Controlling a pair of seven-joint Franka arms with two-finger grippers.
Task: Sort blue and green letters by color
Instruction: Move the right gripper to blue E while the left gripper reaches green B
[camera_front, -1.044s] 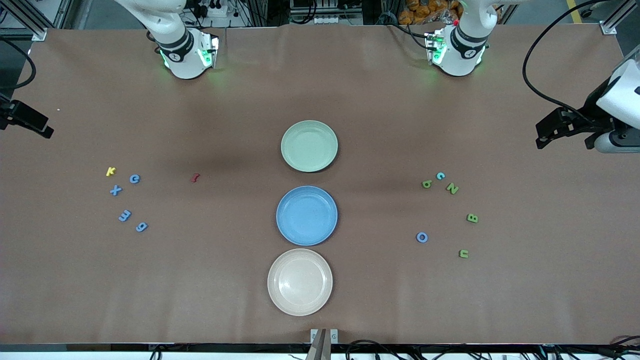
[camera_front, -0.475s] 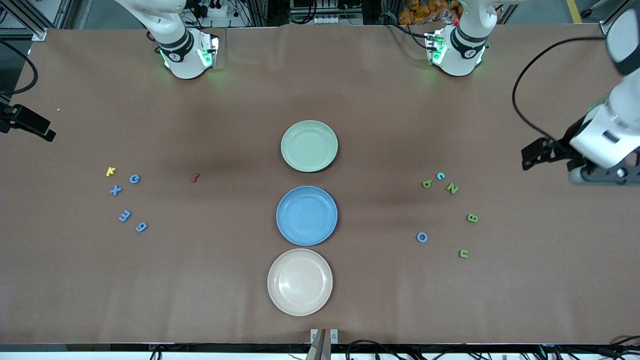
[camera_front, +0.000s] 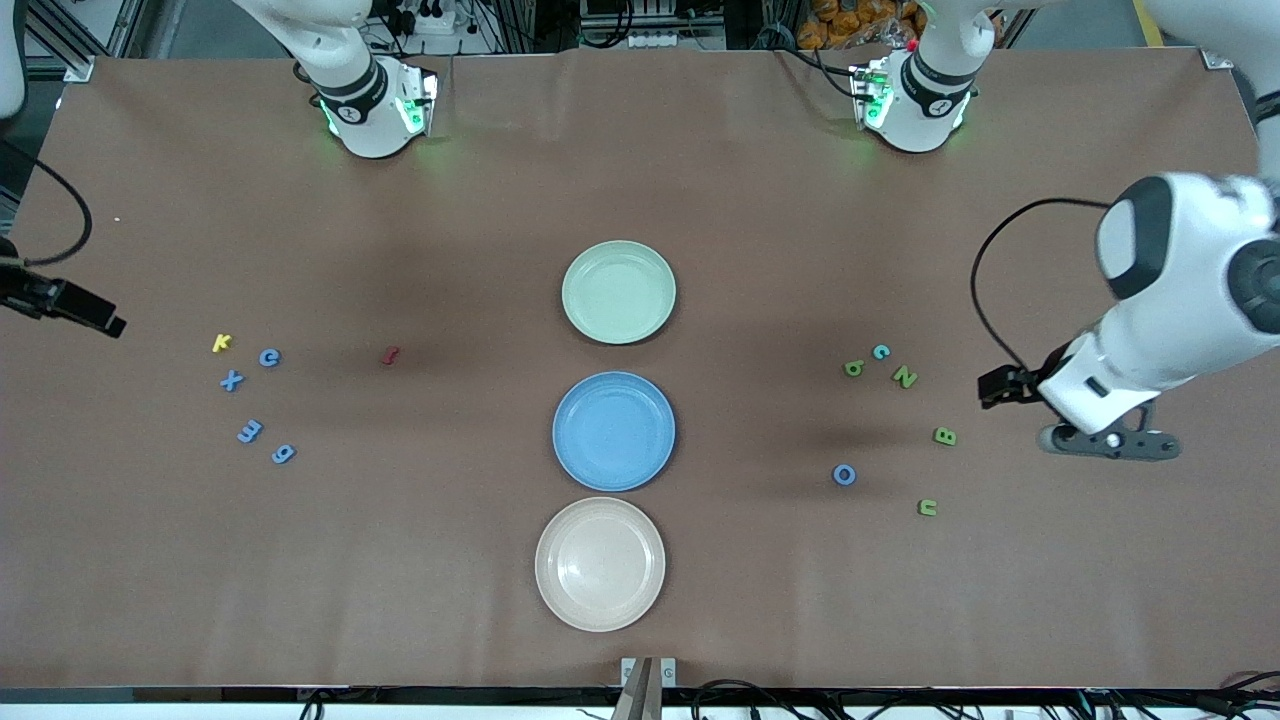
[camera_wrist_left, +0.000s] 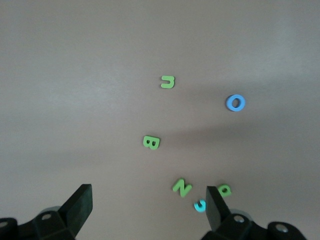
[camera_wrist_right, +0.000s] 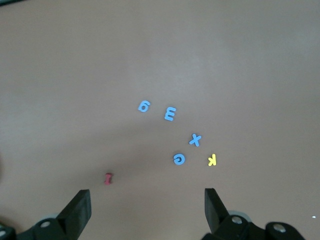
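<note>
Blue letters G (camera_front: 269, 357), X (camera_front: 231, 380), E (camera_front: 249, 431) and 9 (camera_front: 283, 454) lie toward the right arm's end of the table. Toward the left arm's end lie green b (camera_front: 853, 368), N (camera_front: 904, 377), B (camera_front: 944, 436) and u (camera_front: 927, 507), a teal c (camera_front: 880, 351) and a blue O (camera_front: 844, 474). My left gripper (camera_front: 1003, 386) hangs open over bare table beside the B (camera_wrist_left: 151, 142). My right gripper (camera_front: 88, 312) is open above the table edge, with the blue group (camera_wrist_right: 170, 114) ahead of it. Neither holds anything.
Three empty plates stand in a row mid-table: green (camera_front: 619, 292) nearest the robots, blue (camera_front: 613, 431) in the middle, beige (camera_front: 600, 564) nearest the front camera. A yellow K (camera_front: 222, 343) and a small dark red piece (camera_front: 390, 354) lie by the blue letters.
The left arm has swung in over the table toward the green letters. The right gripper has drifted a little toward the front camera. No letter has moved.
</note>
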